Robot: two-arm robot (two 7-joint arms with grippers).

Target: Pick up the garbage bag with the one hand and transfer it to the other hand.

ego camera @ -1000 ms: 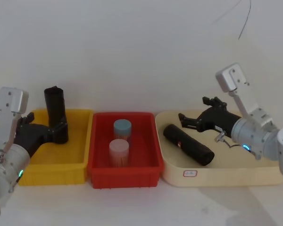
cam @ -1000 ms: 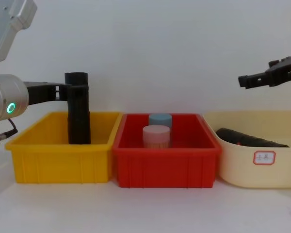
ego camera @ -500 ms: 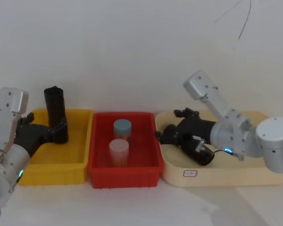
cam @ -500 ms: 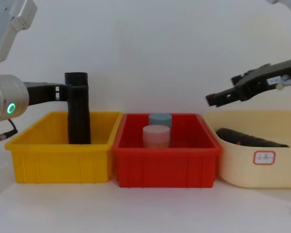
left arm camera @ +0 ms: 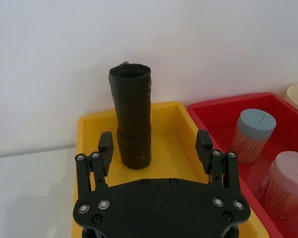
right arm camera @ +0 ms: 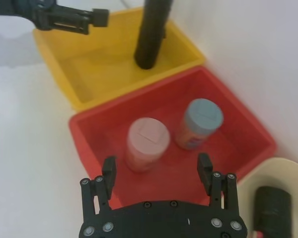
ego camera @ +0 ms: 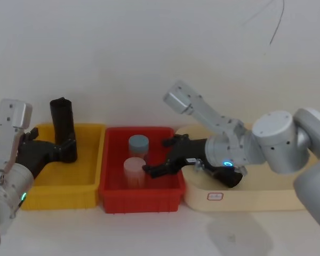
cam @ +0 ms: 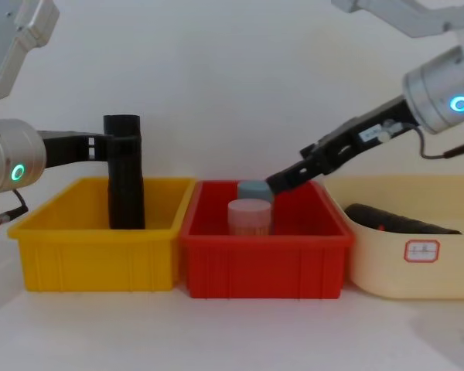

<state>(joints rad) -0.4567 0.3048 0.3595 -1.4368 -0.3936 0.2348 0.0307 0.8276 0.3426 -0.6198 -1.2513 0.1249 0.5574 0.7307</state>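
Since the earlier frames, the right gripper [ego camera: 159,157] had swung off the cream tray [cam: 387,272] and stood above the red bin [cam: 263,263], near the pink-lidded jar [ego camera: 134,170], its fingers spread wide and holding nothing. Everything else had kept its place. The garbage bag [cam: 406,223] stood upright in the yellow bin, and another black roll lay on its side in the cream tray, apart from both grippers. The left gripper [left arm camera: 154,144] waited over the yellow bin [ego camera: 64,189], likewise spread wide, with the upright bag close by its fingertips; contact could not be told. By this evidence the pick-up step was not yet done, since no hand had closed on the roll, and the right arm appeared to be crossing toward the left side, toward the bag. A grasp would next call for open fingers brought level astride the upright roll, square to its length, before any hand-over.
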